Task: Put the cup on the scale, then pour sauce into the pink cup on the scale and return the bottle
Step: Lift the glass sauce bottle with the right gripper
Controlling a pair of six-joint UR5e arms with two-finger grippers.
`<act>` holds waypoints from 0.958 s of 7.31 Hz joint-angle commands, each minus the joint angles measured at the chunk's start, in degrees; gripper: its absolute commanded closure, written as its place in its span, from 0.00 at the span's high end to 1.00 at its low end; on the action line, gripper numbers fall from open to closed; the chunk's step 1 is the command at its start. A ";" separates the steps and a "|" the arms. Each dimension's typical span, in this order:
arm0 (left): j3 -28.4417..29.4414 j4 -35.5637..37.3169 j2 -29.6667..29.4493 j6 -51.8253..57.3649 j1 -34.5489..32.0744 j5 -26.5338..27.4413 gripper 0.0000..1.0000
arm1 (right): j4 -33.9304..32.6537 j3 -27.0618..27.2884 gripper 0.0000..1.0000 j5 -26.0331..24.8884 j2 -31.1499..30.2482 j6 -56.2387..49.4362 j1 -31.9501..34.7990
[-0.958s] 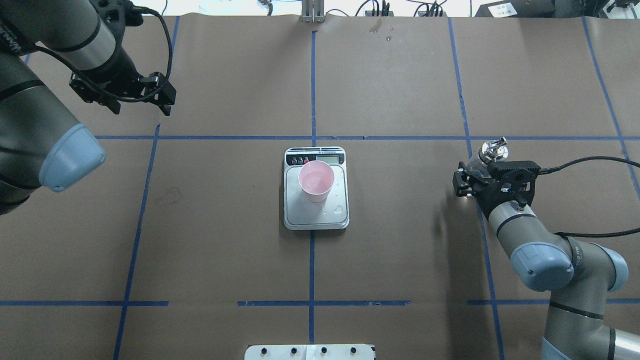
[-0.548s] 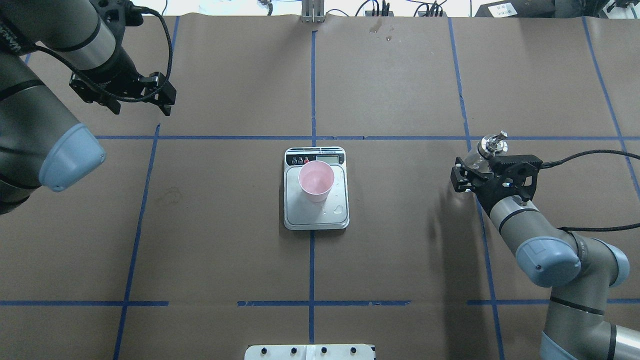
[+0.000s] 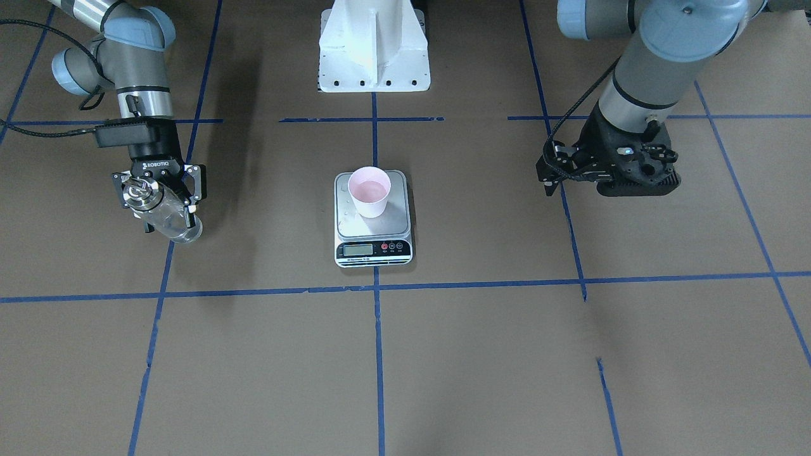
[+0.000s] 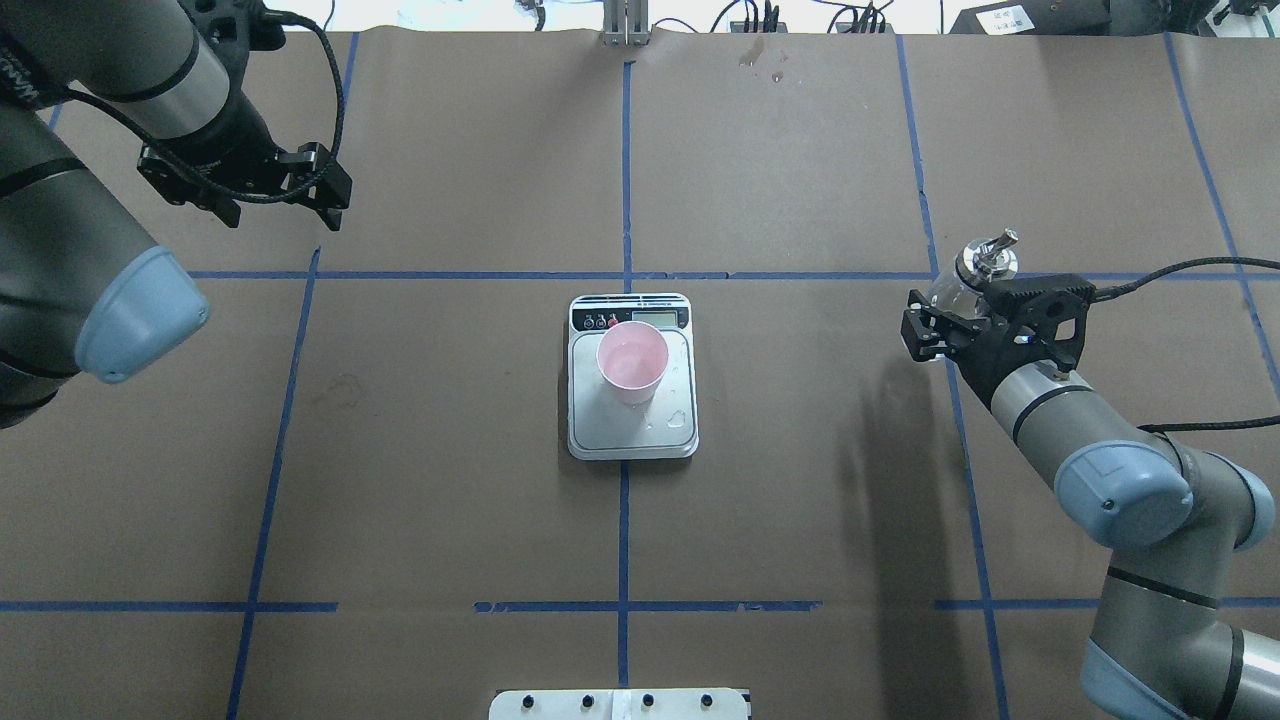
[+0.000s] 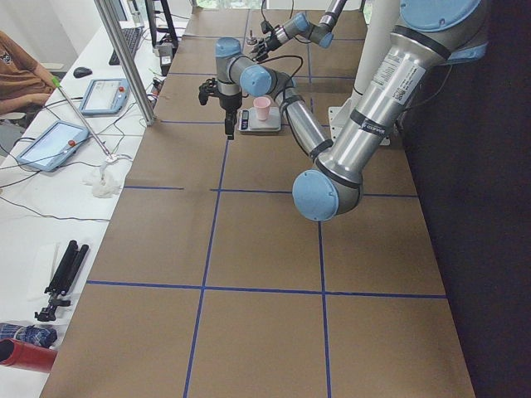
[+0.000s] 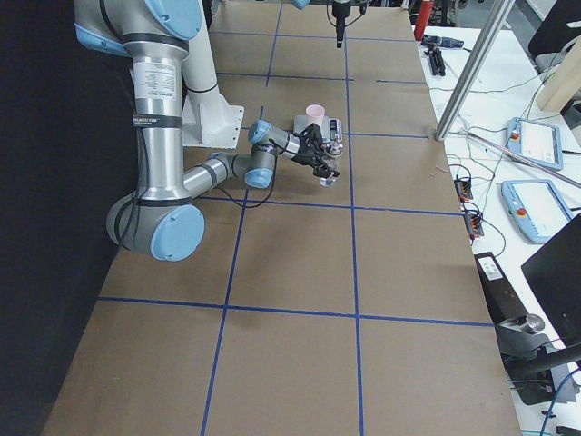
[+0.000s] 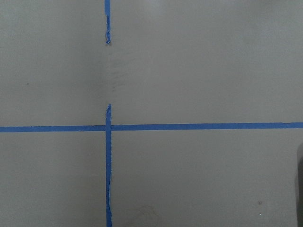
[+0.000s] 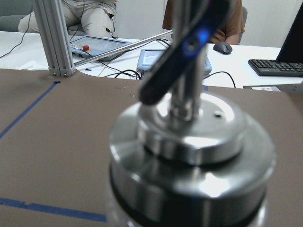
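The pink cup (image 4: 632, 360) stands upright on the scale (image 4: 620, 432) at the table's middle, with a little clear liquid in it; both also show in the front view, cup (image 3: 370, 190) on scale (image 3: 398, 220). My right gripper (image 4: 950, 308) is shut on the glass bottle (image 4: 985, 262), held tilted above the table well to the scale's right. In the front view the bottle (image 3: 170, 221) hangs in that gripper (image 3: 158, 197). Its silver cap (image 8: 189, 137) fills the right wrist view. My left gripper (image 4: 328, 190) is open and empty at the far left, high over the table.
Droplets (image 4: 680, 418) lie on the scale's platform. Blue tape lines (image 4: 624, 170) grid the brown table cover. The white robot base (image 3: 374, 50) stands at the near edge. Tablets and cables (image 5: 104, 95) lie beyond the far edge.
My right gripper has closed on the bottle and carried it up and away from the robot's base, toward the table's far side. The left arm, cup and scale have not moved.
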 commanded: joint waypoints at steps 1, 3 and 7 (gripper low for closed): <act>-0.27 -0.03 0.09 0.00 -0.69 0.00 1.00 | -0.91 0.84 0.00 -0.81 1.03 -5.35 0.71; -0.36 -0.12 0.26 1.05 -2.19 0.18 1.00 | -1.00 0.84 0.00 -4.82 3.66 -8.23 0.63; -0.62 0.41 6.75 25.68 -12.27 0.00 1.00 | -5.01 -0.39 0.00 -15.02 7.59 -27.45 -5.17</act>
